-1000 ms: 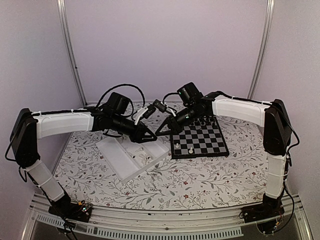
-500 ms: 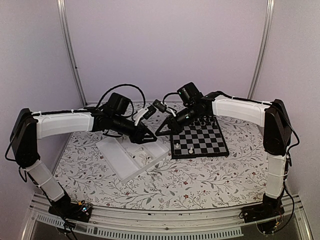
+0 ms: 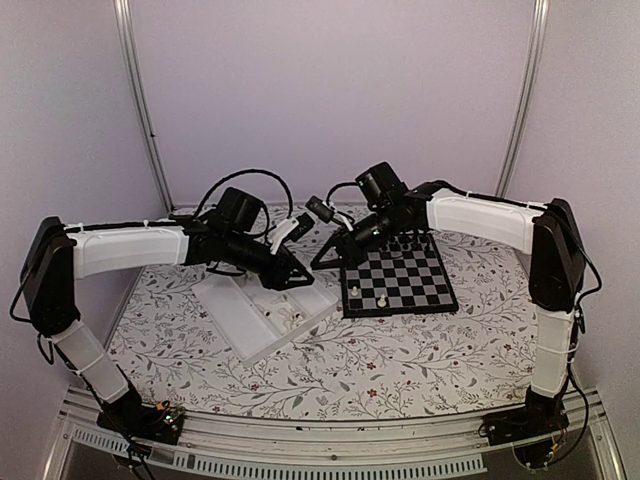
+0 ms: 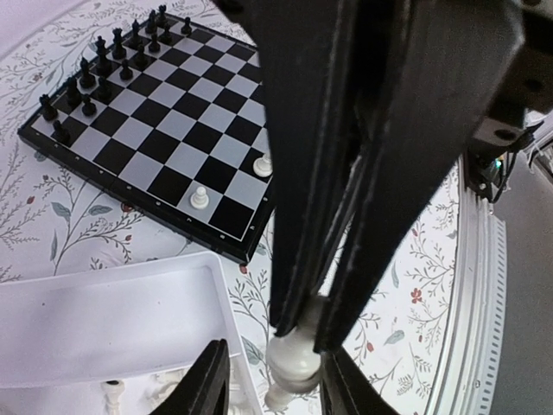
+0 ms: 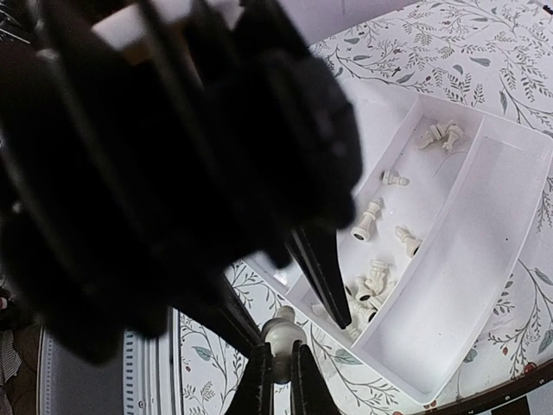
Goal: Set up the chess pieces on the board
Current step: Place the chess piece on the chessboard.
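Note:
A white chess piece (image 5: 282,331) hangs in the air between my two grippers, above the table beside the tray's corner. My right gripper (image 5: 278,353) is shut on it; in the left wrist view its long black fingers (image 4: 302,173) come down onto the piece (image 4: 294,363). My left gripper (image 4: 276,350) is open, one finger on each side of the piece and apart from it. In the top view the left gripper (image 3: 303,281) and right gripper (image 3: 318,266) meet tip to tip left of the board (image 3: 400,280). Two white pieces (image 4: 200,198) stand on the board's near rows.
The white compartmented tray (image 3: 235,320) lies left of the board, with several loose white pieces (image 5: 371,285) in one compartment. Black pieces (image 4: 104,69) fill the board's far rows. The table has a floral cloth (image 3: 400,360).
Almost nothing. Both arms hold nearly the same pose with their tips together; the left gripper has shifted very slightly.

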